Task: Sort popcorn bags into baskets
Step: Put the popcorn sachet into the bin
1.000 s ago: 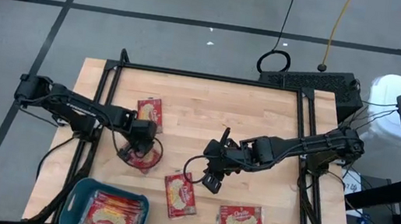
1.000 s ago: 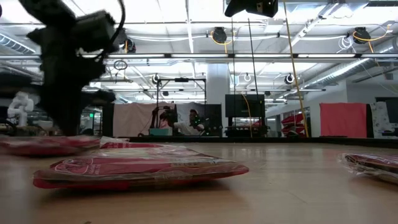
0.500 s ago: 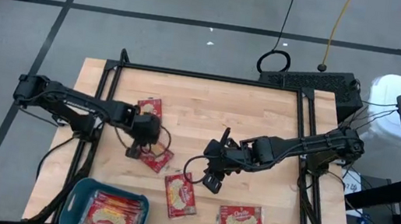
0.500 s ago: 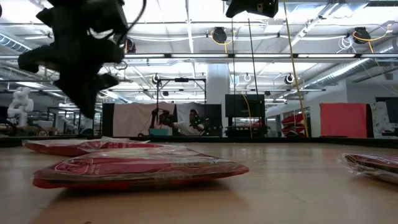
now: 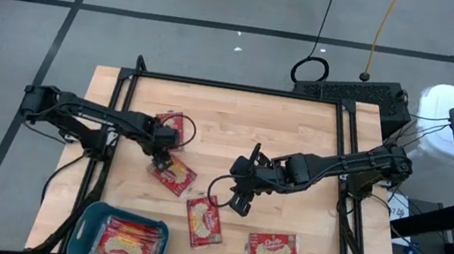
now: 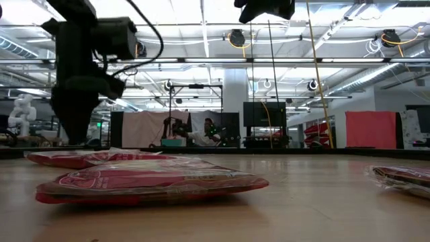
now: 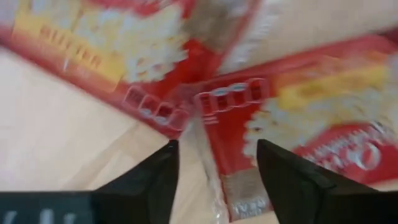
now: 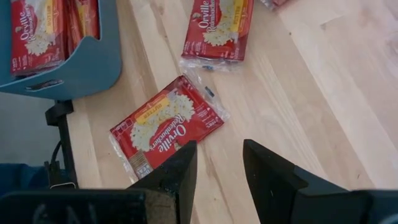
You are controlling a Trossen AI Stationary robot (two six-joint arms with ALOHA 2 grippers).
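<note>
Two red popcorn bags lie flat on the table's left half, one (image 5: 172, 124) farther back and one (image 5: 174, 175) slanted nearer. My left gripper (image 7: 217, 146) points down over the place where their ends meet. It is open and holds nothing. The nearer bag's end (image 7: 298, 124) shows between and beyond its fingers. My right gripper (image 8: 219, 146) hangs open and empty high over the table's middle (image 5: 239, 202). Below it lie two more bags (image 5: 203, 222) (image 5: 274, 250). The teal basket (image 5: 80, 231) at the near left corner holds several bags (image 5: 128, 245).
In the low view the nearest bag (image 6: 151, 180) lies in front, with another (image 6: 87, 158) behind it under the left arm and a third (image 6: 403, 178) at the right. Bare wood fills the table's far and right parts (image 5: 298, 128). A black frame (image 5: 241, 88) borders the table.
My left gripper has rolled about its own axis, risen a little and gone toward the far edge. It has opened and let go of the slanted bag. That bag now lies flat, turned and shifted slightly toward the table's right.
</note>
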